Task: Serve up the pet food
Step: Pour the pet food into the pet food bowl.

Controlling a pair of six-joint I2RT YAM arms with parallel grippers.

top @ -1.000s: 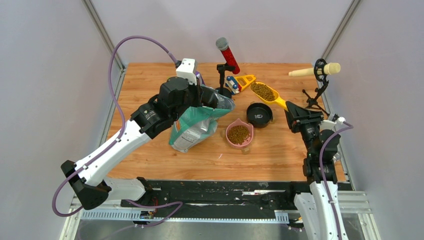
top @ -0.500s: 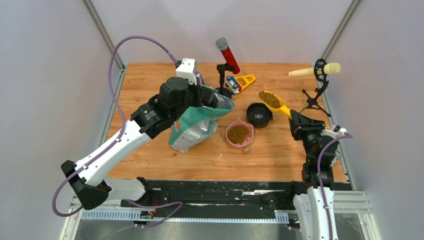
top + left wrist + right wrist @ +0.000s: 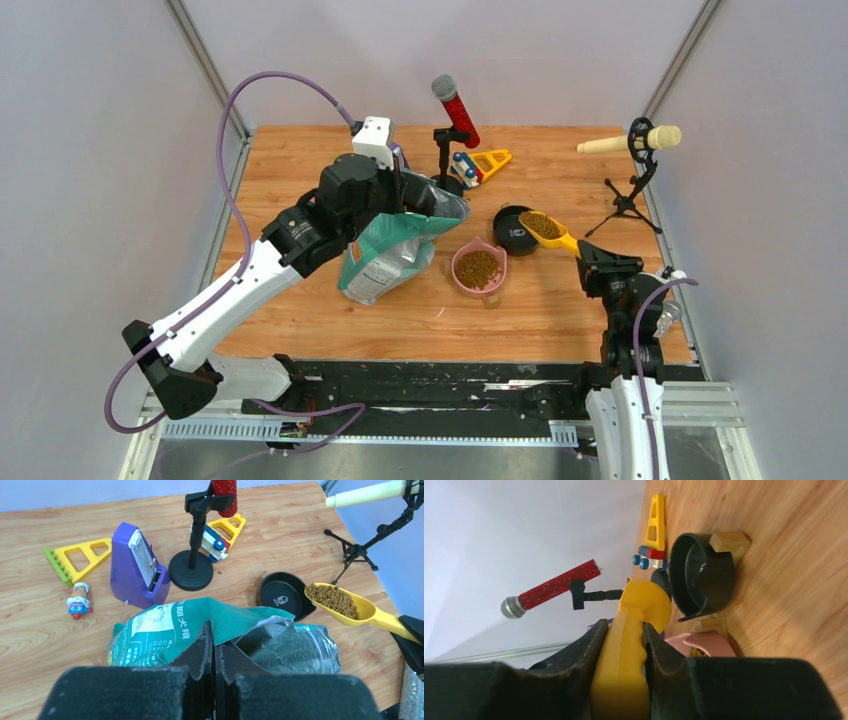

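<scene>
my right gripper (image 3: 624, 626) is pinched on the handle of the yellow scoop (image 3: 556, 236), one finger on each side of it. the scoop is held about level and is heaped with pet food (image 3: 540, 224), small brown kibble. from above, the scoop's head hangs over the right edge of the black bowl (image 3: 512, 233); from the left wrist it looks just beside that bowl's right rim, so i cannot tell how much of it overlaps the bowl. the bowl's inside shows a small white fish mark.

more kibble fills the pink bowl (image 3: 455, 268), which stands on the desk (image 3: 560, 300) just in front and to the left of the black one, close to it but with a gap between.

my left gripper (image 3: 214, 647) is pressed together on the top edge of the teal bag (image 3: 385, 260), pinching a fold of it. the bag stands on the desk to the left of the pink bowl, white label facing the near side, its silver-lined mouth gaping toward the bowls.

behind the bag stand a red microphone (image 3: 455, 108) on a black round-based stand and a purple metronome (image 3: 137, 565), both well apart from the scoop.
</scene>
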